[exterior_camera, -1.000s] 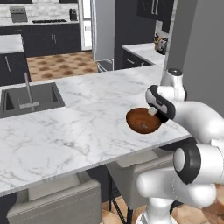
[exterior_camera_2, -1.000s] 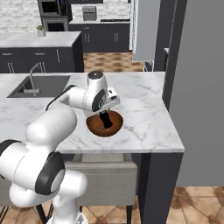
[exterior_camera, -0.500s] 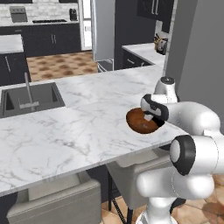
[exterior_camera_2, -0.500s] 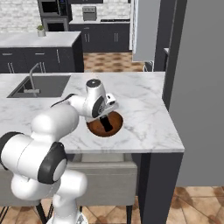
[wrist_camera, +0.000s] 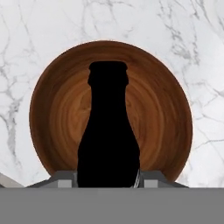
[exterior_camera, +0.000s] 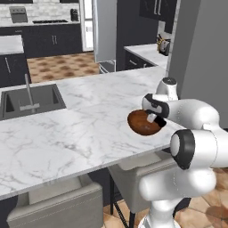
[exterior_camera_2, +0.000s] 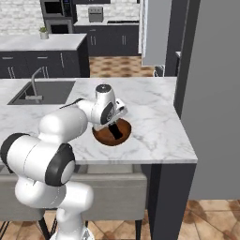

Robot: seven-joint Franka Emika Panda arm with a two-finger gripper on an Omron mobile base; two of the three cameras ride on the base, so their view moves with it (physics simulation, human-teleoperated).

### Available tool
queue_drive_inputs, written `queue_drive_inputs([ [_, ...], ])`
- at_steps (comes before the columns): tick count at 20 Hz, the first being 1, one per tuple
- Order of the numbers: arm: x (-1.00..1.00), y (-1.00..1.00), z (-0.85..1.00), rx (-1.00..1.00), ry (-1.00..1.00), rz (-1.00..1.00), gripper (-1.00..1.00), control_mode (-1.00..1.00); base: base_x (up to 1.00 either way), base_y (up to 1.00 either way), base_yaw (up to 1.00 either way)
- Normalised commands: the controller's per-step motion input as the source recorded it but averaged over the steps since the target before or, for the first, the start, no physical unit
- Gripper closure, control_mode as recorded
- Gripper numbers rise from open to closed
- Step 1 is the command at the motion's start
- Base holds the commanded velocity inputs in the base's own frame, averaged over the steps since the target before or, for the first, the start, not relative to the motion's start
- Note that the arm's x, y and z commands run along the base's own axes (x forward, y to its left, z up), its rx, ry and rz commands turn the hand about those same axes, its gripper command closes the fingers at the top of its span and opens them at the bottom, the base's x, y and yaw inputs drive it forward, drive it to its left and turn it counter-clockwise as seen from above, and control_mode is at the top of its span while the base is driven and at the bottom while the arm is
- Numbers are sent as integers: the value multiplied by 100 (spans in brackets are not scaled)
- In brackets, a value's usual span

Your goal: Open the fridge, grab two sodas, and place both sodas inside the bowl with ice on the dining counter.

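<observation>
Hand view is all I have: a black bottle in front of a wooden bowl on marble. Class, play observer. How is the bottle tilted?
Observer: In the right base view the soda bottle leans, its neck down inside the bowl.
Operator: Where on the counter is the bowl?
Observer: Near the front edge of the dining counter, right of the sink.
Operator: What lies beyond the counter?
Observer: Dark cabinets and a range along the far wall.
</observation>
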Motion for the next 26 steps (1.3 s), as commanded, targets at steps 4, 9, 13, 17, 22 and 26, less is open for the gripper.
queue_drive_inputs([
  [4,16,25,-13,-4,3,9,100,-100,0,0,0],
  [9,5,21,-15,-6,5,9,100,-100,0,0,0],
  [13,0,25,-22,-7,5,9,100,-100,0,0,0],
  [17,0,20,-24,-5,3,8,100,-100,0,0,0],
  [22,0,4,-31,-1,1,8,100,-100,0,0,0],
  [26,0,0,-37,0,0,8,100,-100,0,0,0],
])
